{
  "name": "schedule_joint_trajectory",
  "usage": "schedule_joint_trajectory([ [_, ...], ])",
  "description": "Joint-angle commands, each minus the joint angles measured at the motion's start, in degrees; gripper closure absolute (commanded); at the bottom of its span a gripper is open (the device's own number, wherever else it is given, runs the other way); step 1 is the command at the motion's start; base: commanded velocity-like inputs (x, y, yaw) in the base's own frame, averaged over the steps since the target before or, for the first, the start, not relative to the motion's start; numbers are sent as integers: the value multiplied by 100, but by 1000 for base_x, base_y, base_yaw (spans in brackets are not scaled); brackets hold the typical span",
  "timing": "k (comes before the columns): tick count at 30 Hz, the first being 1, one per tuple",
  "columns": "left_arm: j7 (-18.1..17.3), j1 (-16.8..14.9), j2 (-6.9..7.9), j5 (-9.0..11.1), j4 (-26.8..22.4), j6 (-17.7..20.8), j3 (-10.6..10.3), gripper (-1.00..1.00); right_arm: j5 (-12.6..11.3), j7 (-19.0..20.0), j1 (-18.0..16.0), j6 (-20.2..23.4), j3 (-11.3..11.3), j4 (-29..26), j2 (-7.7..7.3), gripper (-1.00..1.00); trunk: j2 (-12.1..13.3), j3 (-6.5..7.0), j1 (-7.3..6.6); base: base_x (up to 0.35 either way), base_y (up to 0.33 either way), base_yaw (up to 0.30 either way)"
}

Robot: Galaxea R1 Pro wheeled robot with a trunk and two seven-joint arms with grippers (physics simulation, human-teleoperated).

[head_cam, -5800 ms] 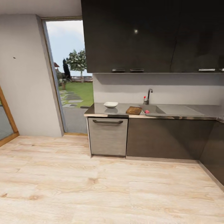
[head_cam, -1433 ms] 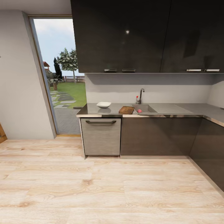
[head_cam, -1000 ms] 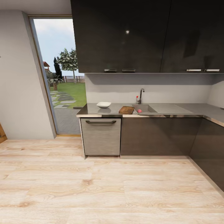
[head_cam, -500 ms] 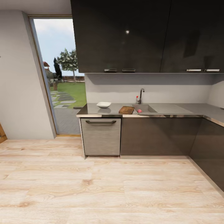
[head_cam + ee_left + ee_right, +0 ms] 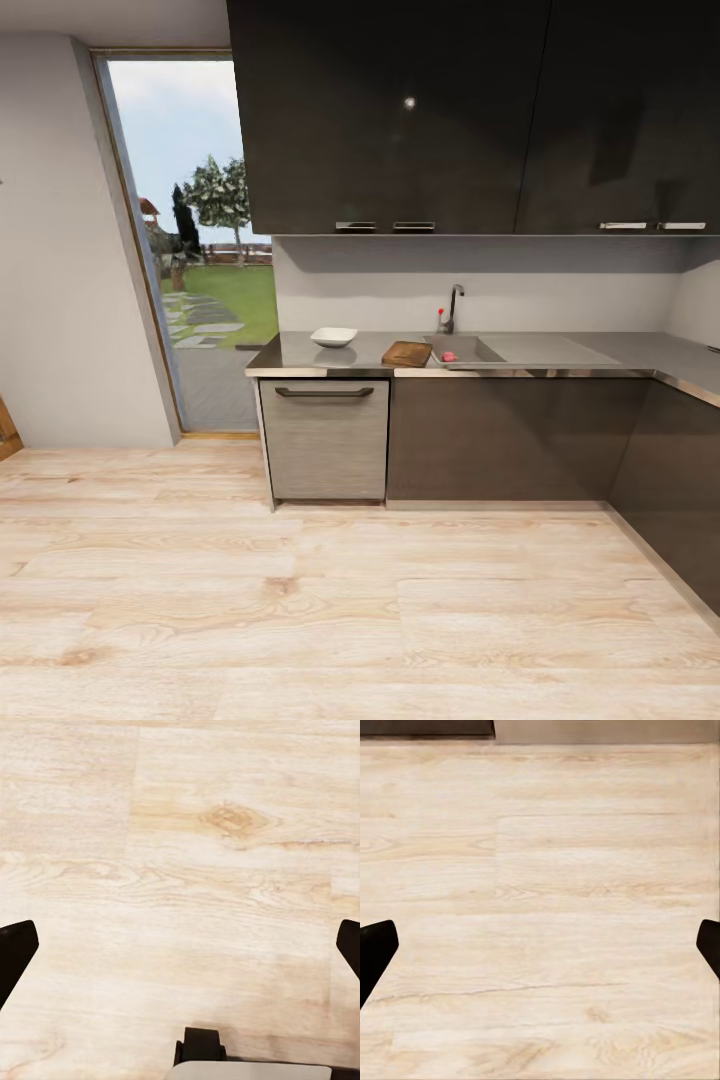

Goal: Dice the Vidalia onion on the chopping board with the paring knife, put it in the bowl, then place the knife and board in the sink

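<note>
Head view: the framing matches that of a second ago, so the approach has paused well short of the tabletop [image 5: 300,352]; bowl [image 5: 333,336], chopping board [image 5: 407,353] and sink [image 5: 465,349] untouched. Left wrist view: left hand [image 5: 180,945] spread apart, empty, over the floor [image 5: 180,870]. Right wrist view: right hand [image 5: 540,945] likewise.

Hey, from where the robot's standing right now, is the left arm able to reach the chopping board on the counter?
Probably not. The chopping board lies on the countertop beside the sink, across a wide stretch of wooden floor. The left gripper hangs open over floorboards, so the base likely has to drive closer.
</note>
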Motion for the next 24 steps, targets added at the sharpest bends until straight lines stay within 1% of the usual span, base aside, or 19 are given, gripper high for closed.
schedule_joint_trajectory([
  [1,1,0,0,24,-4,-11,0,-100,1,-53,-2,75,0,-104,0,-100,-3,-5,0,0,0,0],
  [4,1,0,0,24,-5,-11,-2,-100,-2,-133,-2,453,-1,-475,-24,-100,-3,-5,0,0,0,0],
  [5,1,0,0,24,-6,-11,-2,-100,-6,-151,-2,604,-1,-617,-54,-100,-3,-5,0,0,0,0],
  [10,1,0,-6,24,-6,-11,-3,-100,-21,-154,-2,809,2,-814,-136,-100,-3,-5,0,0,0,0],
  [13,1,0,-7,24,-6,-11,-3,-100,-33,-154,-2,775,6,-817,-150,-100,-3,-5,0,0,0,0],
  [17,1,0,-8,24,-5,-11,-6,-100,-43,-149,-2,559,21,-789,-157,-100,-3,-5,0,0,-1,0],
  [20,1,0,-8,24,-1,-17,-9,-100,-40,-146,-2,478,32,-736,-158,-100,-3,-5,0,42,-55,0],
  [24,1,0,-8,29,14,-225,-11,-100,-39,-145,-2,422,45,-577,-159,-100,-3,-5,0,191,-146,0],
])
